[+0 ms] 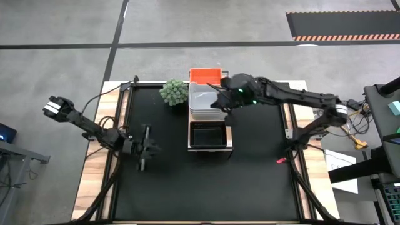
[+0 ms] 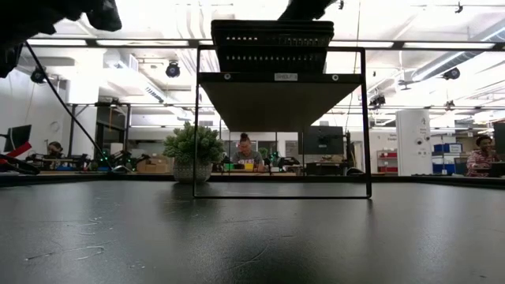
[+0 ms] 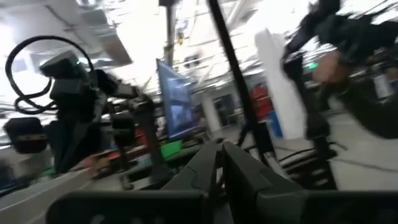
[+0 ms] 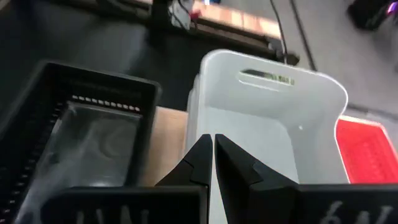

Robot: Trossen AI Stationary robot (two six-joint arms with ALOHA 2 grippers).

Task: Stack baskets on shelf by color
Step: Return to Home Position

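The shelf [image 1: 230, 147] stands in the middle of the table and carries baskets in three spots in a row. The red-orange basket [image 1: 205, 75] is at the far end, the white baskets are stacked in the middle, and the black baskets are stacked at the near end. My right gripper [image 1: 223, 102] [image 4: 213, 144] is shut and hovers over the top white basket's [image 4: 267, 118] right side wall. My left gripper [image 1: 144, 150] [image 3: 221, 149] is shut over the table, left of the shelf, holding nothing. My right gripper's shut fingers [image 4: 200, 158] point down over the top white basket's side wall [image 4: 198, 124], near the black baskets [image 4: 81, 137]. I cannot tell whether they touch it.
A small spiky green plant [image 1: 174, 92] [image 2: 192, 152] stands on the table by the shelf's far left side. From table height, the shelf's dark frame [image 2: 368, 126] stands open underneath. People sit at desks in the room behind. Black mat lies bare to the left, right and near side of the shelf.
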